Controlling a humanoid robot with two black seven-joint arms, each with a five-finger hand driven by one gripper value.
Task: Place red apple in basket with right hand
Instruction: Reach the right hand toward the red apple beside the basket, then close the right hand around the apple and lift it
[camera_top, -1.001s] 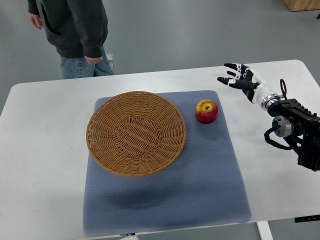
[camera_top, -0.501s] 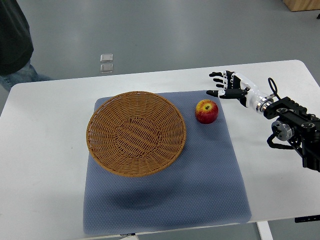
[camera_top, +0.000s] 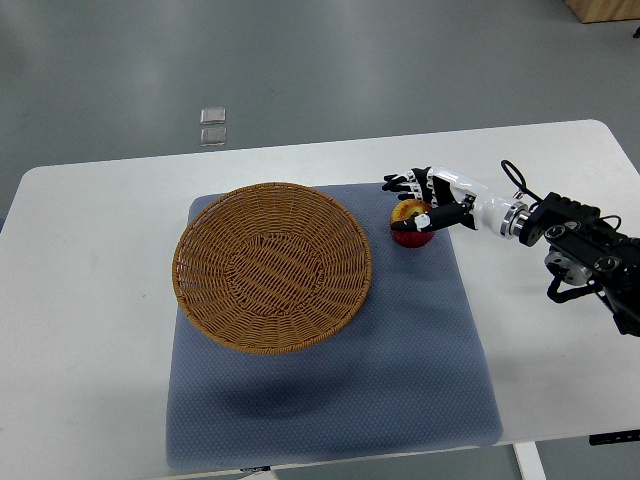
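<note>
The red apple (camera_top: 407, 234) sits on the blue mat (camera_top: 400, 350), just right of the round wicker basket (camera_top: 271, 266). My right hand (camera_top: 408, 202) reaches in from the right and hovers over the top of the apple. Its fingers (camera_top: 394, 183) are spread, with the thumb pointing left across the apple, and it covers the apple's upper part. I cannot see a closed grasp. The basket is empty. The left arm is out of view.
The white table (camera_top: 80, 300) carries the mat. My right forearm and wrist motors (camera_top: 585, 250) lie over the table's right edge. Two small square plates (camera_top: 212, 125) lie on the floor behind the table.
My right hand has moved left from the table's right side to over the apple. The person at the back left has left the picture. Apple and basket have not moved.
</note>
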